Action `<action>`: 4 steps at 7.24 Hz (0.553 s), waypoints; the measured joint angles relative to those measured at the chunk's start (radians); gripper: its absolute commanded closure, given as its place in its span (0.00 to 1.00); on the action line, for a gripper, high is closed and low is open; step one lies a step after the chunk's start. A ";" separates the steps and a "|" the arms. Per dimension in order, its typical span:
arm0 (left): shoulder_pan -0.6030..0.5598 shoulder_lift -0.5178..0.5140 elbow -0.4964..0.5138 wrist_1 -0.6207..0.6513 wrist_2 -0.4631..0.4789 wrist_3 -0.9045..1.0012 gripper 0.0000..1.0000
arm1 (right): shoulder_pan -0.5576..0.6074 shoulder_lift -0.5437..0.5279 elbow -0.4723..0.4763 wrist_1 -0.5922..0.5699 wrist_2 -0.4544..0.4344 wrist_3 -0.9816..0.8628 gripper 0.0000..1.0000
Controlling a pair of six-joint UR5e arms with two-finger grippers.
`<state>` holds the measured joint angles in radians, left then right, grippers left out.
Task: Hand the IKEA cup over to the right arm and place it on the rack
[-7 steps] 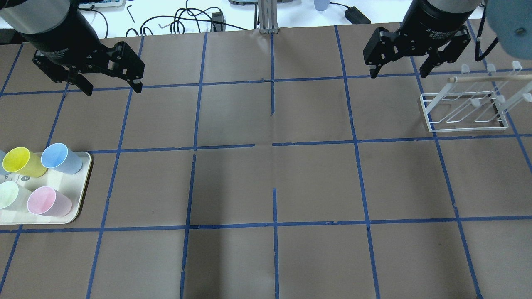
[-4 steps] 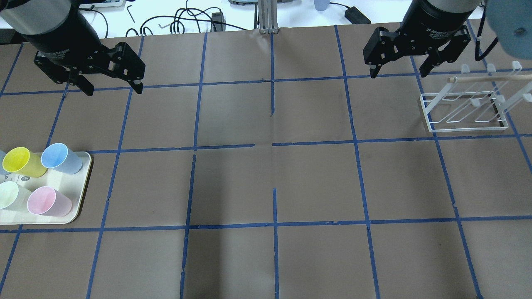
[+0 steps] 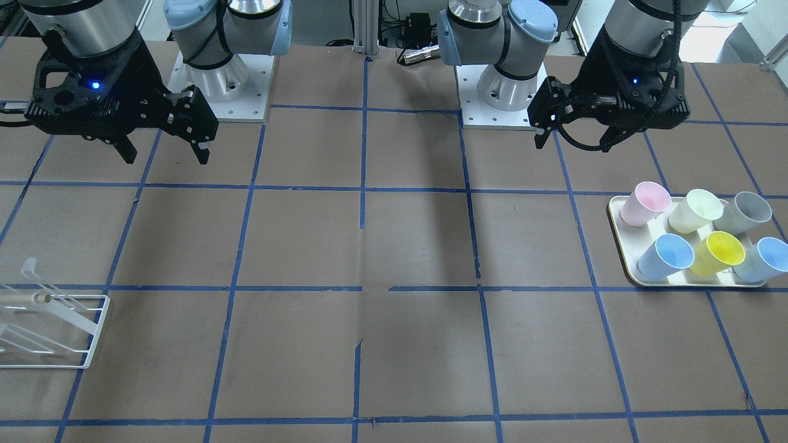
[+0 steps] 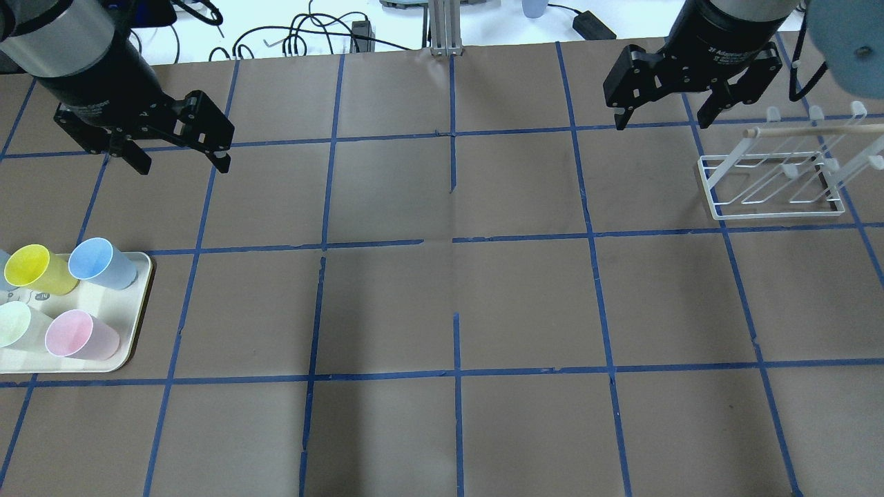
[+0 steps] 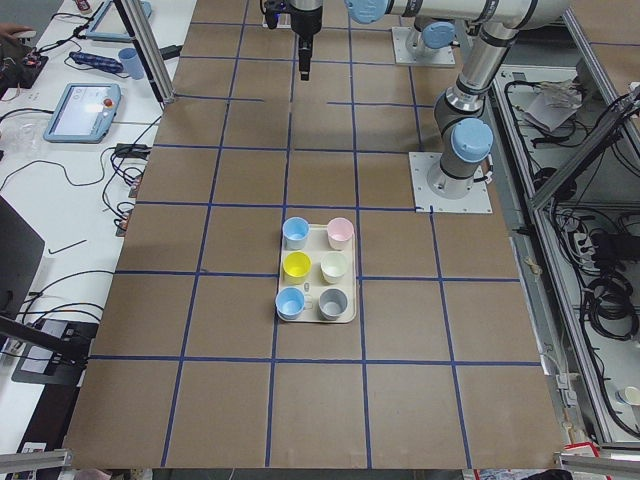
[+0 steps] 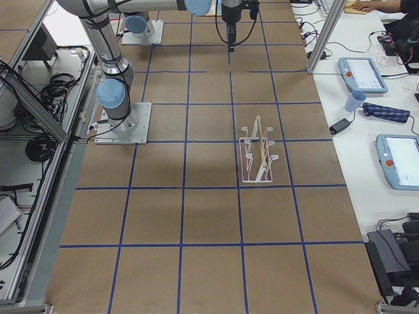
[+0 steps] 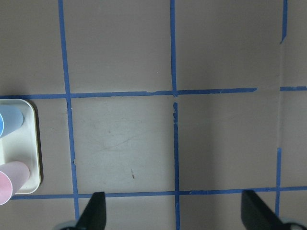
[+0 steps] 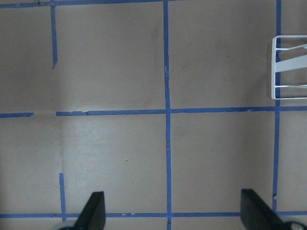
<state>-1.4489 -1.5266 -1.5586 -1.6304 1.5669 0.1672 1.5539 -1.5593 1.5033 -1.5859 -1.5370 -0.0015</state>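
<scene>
Two alike pale blue IKEA cups stand upright on a cream tray (image 4: 141, 304) at the table's left: one (image 4: 100, 262) at the tray's right side, the other (image 3: 763, 258) at its far end. They show too in the exterior left view (image 5: 295, 232). My left gripper (image 4: 181, 162) is open and empty, hovering beyond the tray; its wrist view shows a blue cup (image 7: 9, 122) at the left edge. My right gripper (image 4: 661, 117) is open and empty, just left of the white wire rack (image 4: 777, 215). The rack also shows in the right wrist view (image 8: 274, 72).
The tray also holds a yellow cup (image 4: 38, 269), a pink cup (image 4: 79, 335), a pale green cup (image 4: 17, 324) and a grey cup (image 3: 745, 212). Cables and devices lie beyond the table's far edge (image 4: 311, 34). Blue tape lines grid the brown table.
My left gripper has moved a little toward the tray side of the table, still open. The right arm, the cups and the rack have not moved.
</scene>
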 measured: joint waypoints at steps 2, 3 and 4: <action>0.151 -0.010 -0.037 0.009 -0.007 0.172 0.00 | 0.000 0.000 0.001 0.000 0.000 0.000 0.00; 0.230 -0.019 -0.044 0.022 -0.007 0.270 0.00 | 0.000 0.000 0.001 0.001 0.000 -0.001 0.00; 0.304 -0.034 -0.049 0.050 -0.006 0.370 0.00 | 0.000 0.000 0.001 0.001 0.000 -0.001 0.00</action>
<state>-1.1454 -1.5606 -1.6077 -1.5800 1.5609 0.5368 1.5539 -1.5598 1.5047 -1.5848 -1.5370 -0.0026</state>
